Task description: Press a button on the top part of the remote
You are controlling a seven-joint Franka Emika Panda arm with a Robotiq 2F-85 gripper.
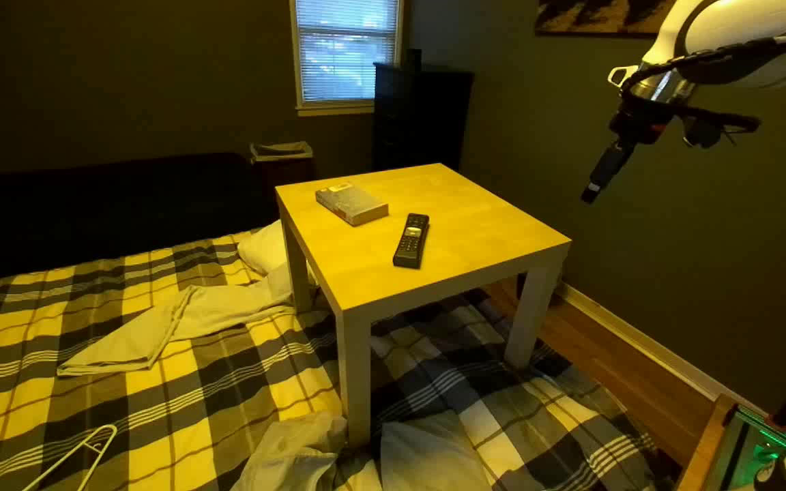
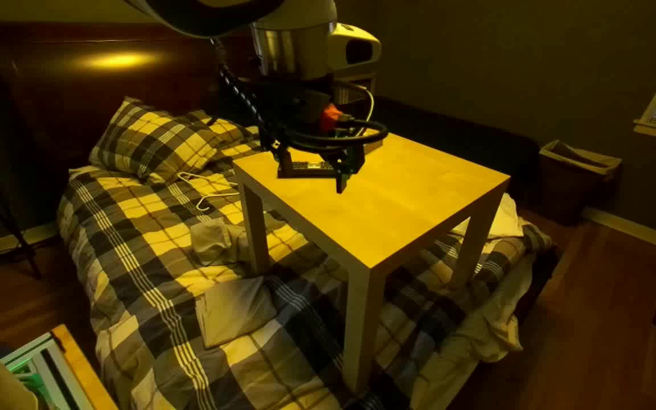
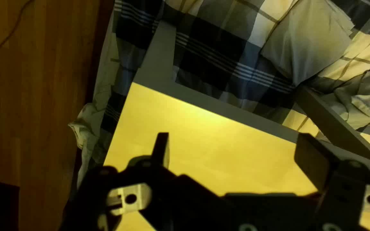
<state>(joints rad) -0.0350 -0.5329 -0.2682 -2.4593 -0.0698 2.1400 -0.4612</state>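
The remote [image 1: 411, 241] is a slim black handset with a small pale screen and several keys. It lies flat on the yellow-topped table [image 1: 482, 218], toward one edge. In an exterior view it also shows [image 2: 310, 166] partly hidden behind my gripper [image 2: 312, 179]. In an exterior view my gripper [image 1: 589, 194] hangs well above and to the side of the table, apart from the remote. In the wrist view my gripper [image 3: 233, 136] has its two fingers spread wide with nothing between them. The remote does not show in the wrist view.
A flat pale grey box [image 1: 352, 203] lies on the table near the remote. The table stands on a bed with a plaid cover [image 1: 161, 409]. A white hanger [image 1: 86, 450] and loose grey cloth [image 1: 188, 320] lie on the bed. A wall [image 1: 693, 225] rises beyond the arm.
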